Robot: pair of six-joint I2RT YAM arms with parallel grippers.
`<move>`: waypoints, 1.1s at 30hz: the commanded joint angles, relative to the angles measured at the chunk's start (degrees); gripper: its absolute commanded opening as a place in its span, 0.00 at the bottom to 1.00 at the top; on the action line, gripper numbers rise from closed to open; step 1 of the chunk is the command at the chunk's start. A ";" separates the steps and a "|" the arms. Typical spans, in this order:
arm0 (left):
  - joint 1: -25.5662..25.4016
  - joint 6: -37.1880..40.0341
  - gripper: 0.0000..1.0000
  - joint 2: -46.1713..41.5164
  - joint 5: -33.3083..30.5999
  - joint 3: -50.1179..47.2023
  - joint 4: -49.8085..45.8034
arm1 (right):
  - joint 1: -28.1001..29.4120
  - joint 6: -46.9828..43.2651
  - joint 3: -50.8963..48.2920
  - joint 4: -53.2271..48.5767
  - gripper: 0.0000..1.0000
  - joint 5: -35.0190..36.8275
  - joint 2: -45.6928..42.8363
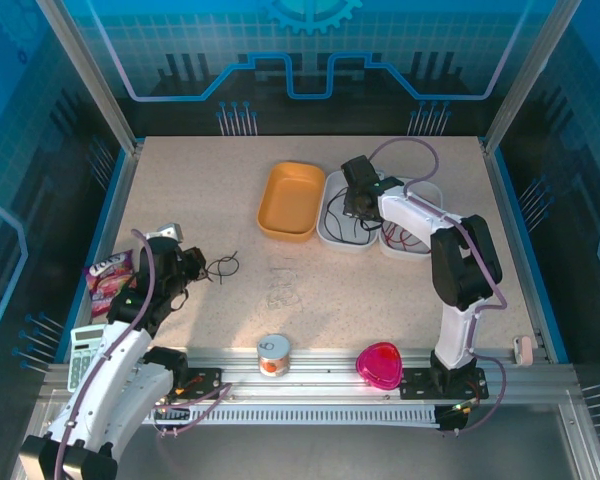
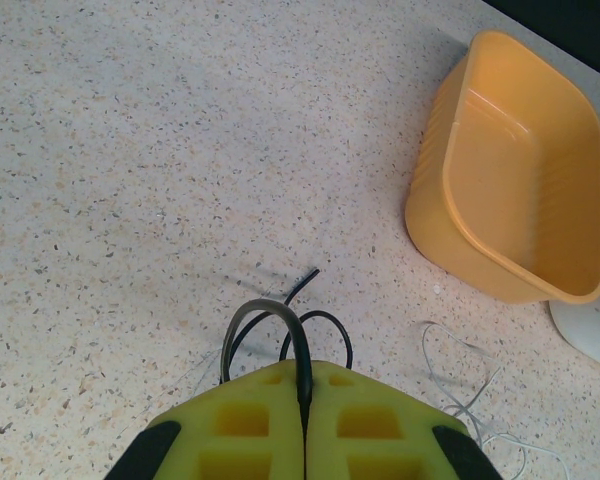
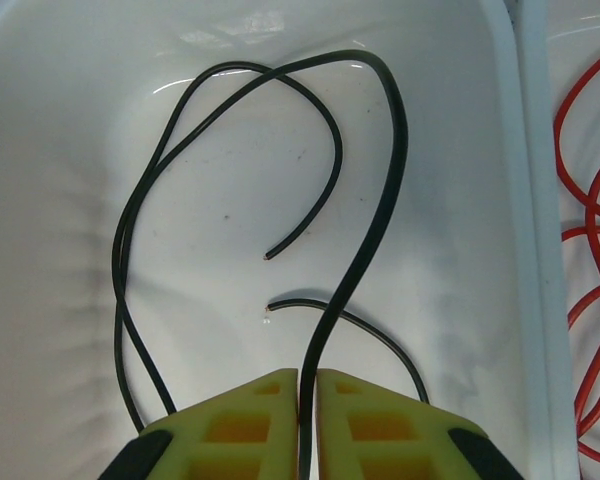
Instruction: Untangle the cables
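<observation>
Item 1, right gripper (image 3: 307,375): fingers nearly closed around the long black cable (image 3: 375,200), over the left white tray (image 3: 525,200) toward the far right corner of the bench. The cable lies loosely looped inside that tray, two cut ends showing, crossing itself but no other strand

Item 2, red cable (image 3: 585,300): alone in the right white tray (image 3: 580,40), next to the first

Item 3, left gripper (image 2: 303,372): fingers closed on the short black cable (image 2: 265,312), well above bare bench near the left edge; its loops stick out ahead of the fingertips

Item 4, pale wire (image 2: 458,362): flat on the bench toward the middle, near the short black cable and apparently apart from it

Item 5, orange tub (image 2: 430,200): far middle, beside the trays

Step, as judged: strands already parted and being sorted, late in the task. Next, the right fingers likely need to open and lift clear without dragging a loop over the tray wall; the left must carry its strand off without snagging the pale wire
</observation>
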 commanded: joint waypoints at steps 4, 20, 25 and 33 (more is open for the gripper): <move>0.55 0.98 0.00 -0.53 0.85 -0.20 0.53 | -0.58 -0.64 -0.76 -2.38 0.05 1.13 0.81; 0.54 0.99 0.00 -0.35 1.02 -0.87 0.90 | -1.17 0.56 -1.15 1.00 0.08 -8.03 3.28; 0.54 1.16 0.00 -0.53 1.03 -0.44 0.48 | -1.12 -1.49 -0.13 -1.08 0.25 -5.64 1.92; 0.54 1.43 0.00 -0.43 1.03 0.58 0.50 | -1.19 -4.87 0.15 -4.82 0.51 -0.96 -3.46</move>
